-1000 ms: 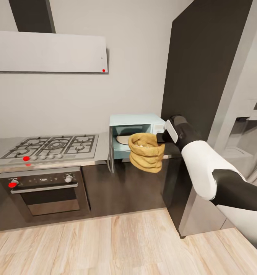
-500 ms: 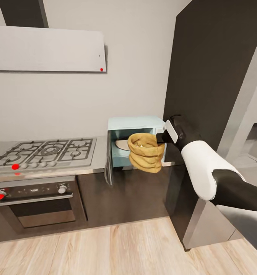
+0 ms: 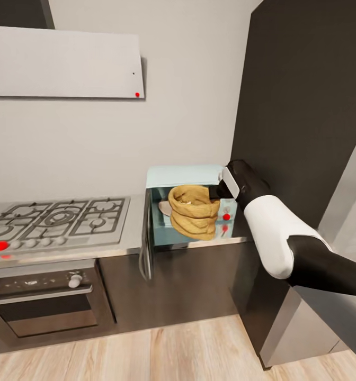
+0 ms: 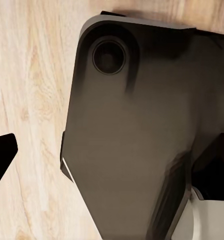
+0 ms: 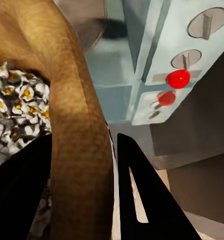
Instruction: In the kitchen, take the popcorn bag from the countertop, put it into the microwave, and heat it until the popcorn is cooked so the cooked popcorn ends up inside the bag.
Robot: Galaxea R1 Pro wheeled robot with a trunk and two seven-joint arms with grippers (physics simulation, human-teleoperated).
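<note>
Head view: our right gripper [image 3: 219, 191] clamps the popcorn bag [image 3: 194, 211] at the open microwave [image 3: 186, 177]; we cannot tell the left gripper's state.

Pale wall [image 3: 188, 106], wood floor [image 3: 146, 354], dark tall cabinet [image 3: 305, 106].

You are in a home kitchen: gas hob [image 3: 56, 219], built-in oven [image 3: 40, 304], microwave [image 3: 186, 177], dark cabinets [image 3: 188, 283], wood floor [image 3: 162, 354].

The microwave [image 3: 186, 209] mouth stands open, its door [image 3: 144, 241] swung left, bag [image 3: 194, 211] blocking it.
</note>
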